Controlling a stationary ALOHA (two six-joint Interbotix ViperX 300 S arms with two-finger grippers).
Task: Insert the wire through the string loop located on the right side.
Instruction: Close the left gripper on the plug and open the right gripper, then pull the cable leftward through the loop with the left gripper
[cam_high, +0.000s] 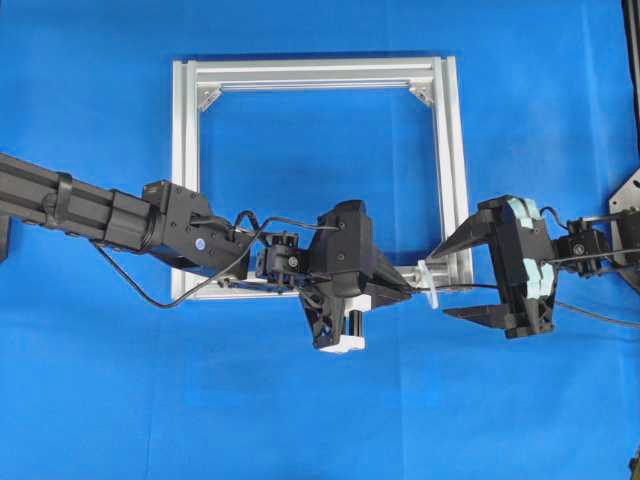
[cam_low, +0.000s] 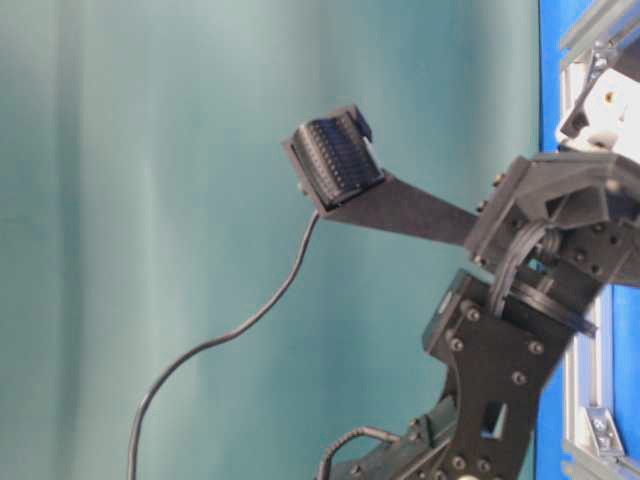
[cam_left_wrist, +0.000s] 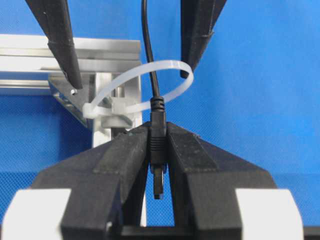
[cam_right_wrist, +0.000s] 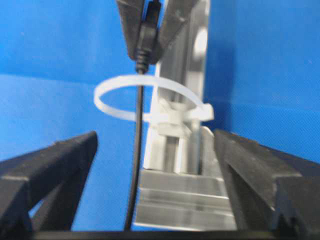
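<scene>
Left wrist view: left end effector (cam_left_wrist: 157, 150) clamps the wire (cam_left_wrist: 148, 45) plug beside the string loop (cam_left_wrist: 145, 82); right end effector (cam_right_wrist: 155, 150) spread apart (unsupported wire may slip back out).

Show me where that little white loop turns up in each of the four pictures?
Overhead: string loop, lower right corner of the silver frame.
Table-level: not visible.
Left wrist: centre, above the left hand.
Right wrist: centre.
Shared landmark: the wire passes through it.
</scene>
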